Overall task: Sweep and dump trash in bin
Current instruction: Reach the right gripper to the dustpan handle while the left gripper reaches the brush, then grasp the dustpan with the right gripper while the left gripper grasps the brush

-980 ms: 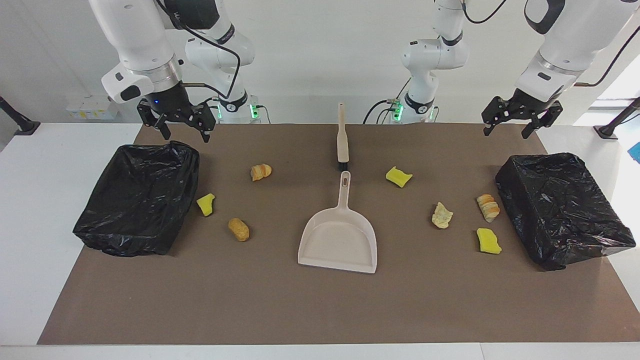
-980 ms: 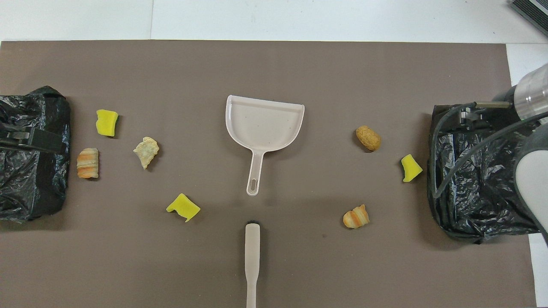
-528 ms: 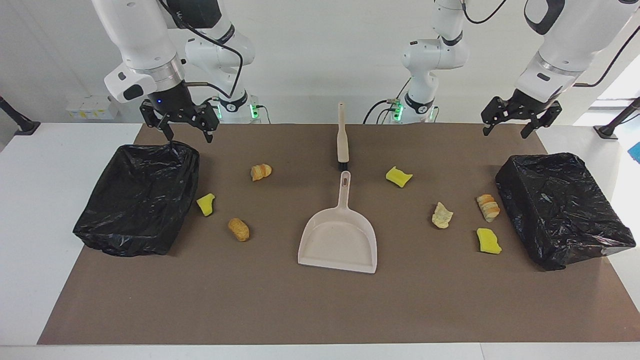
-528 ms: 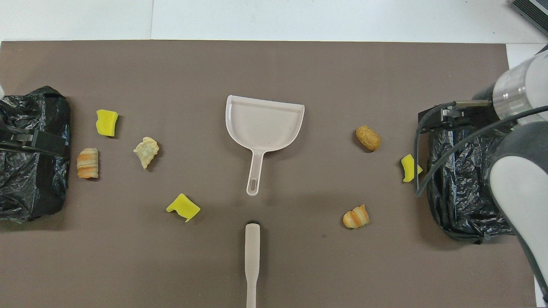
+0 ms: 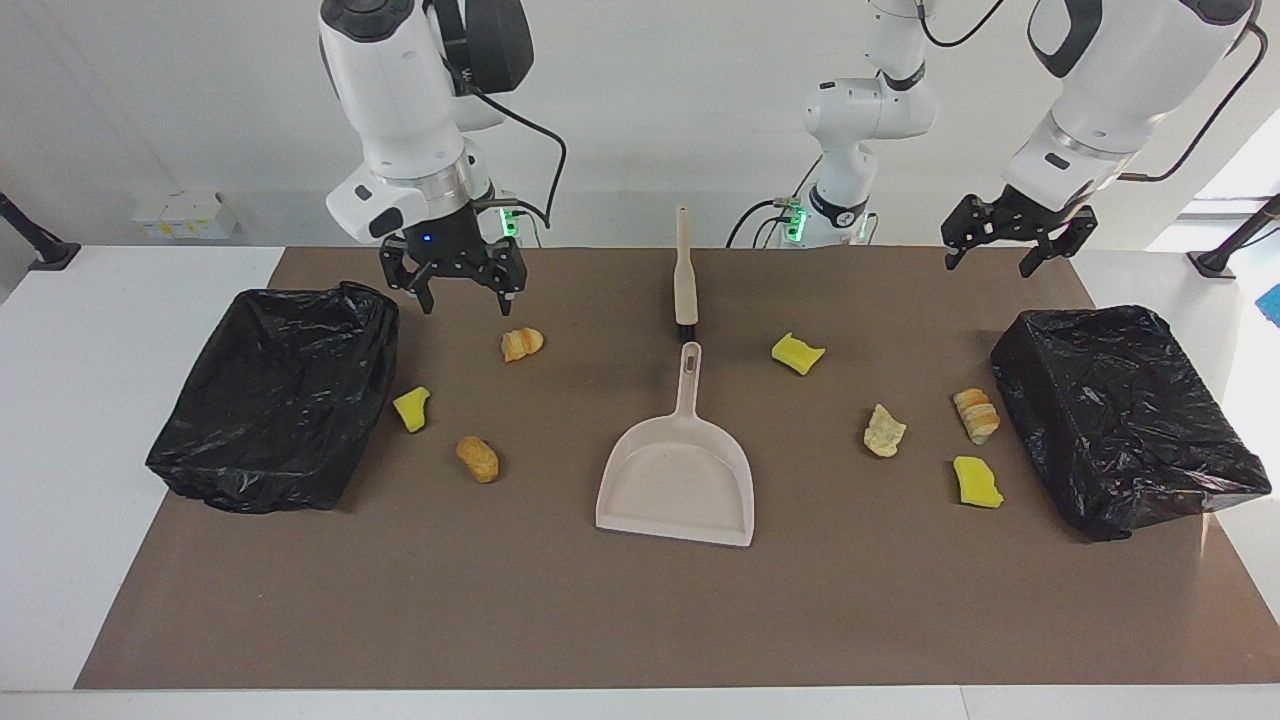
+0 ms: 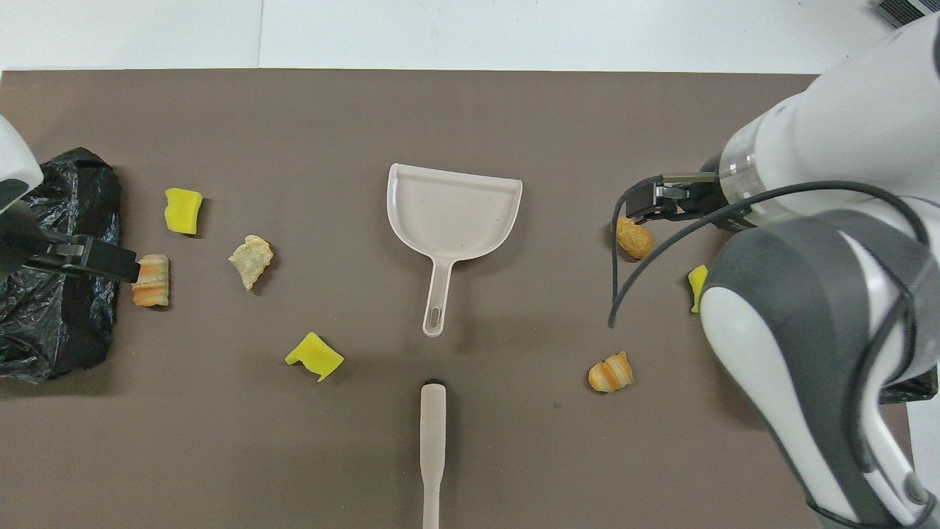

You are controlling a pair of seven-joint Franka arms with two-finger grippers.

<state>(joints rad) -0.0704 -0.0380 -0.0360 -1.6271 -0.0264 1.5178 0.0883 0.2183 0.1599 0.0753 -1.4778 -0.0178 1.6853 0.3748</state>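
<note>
Several trash chunks lie on the brown mat: an orange bread-like lump [image 5: 521,343], a yellow wedge [image 5: 411,409] and a brown lump [image 5: 478,458] toward the right arm's end. A second yellow wedge [image 5: 797,353], a pale lump [image 5: 884,431], a striped lump [image 5: 976,415] and a yellow chunk [image 5: 977,482] lie toward the left arm's end. My right gripper [image 5: 467,300] hangs open and empty over the mat between one bin [image 5: 280,395] and the orange lump. My left gripper [image 5: 990,265] hangs open and empty over the mat beside the other bin [image 5: 1125,415].
A beige dustpan [image 5: 680,470] lies mid-mat with its handle toward the robots. In line with it, nearer the robots, lies a beige brush [image 5: 685,270]. Both bins are lined with black bags. In the overhead view the right arm [image 6: 808,294] hides most of its bin.
The right gripper has swung from over its bin's corner toward the table's middle. The left gripper has shifted slightly toward the middle too. Nothing on the mat has moved.
</note>
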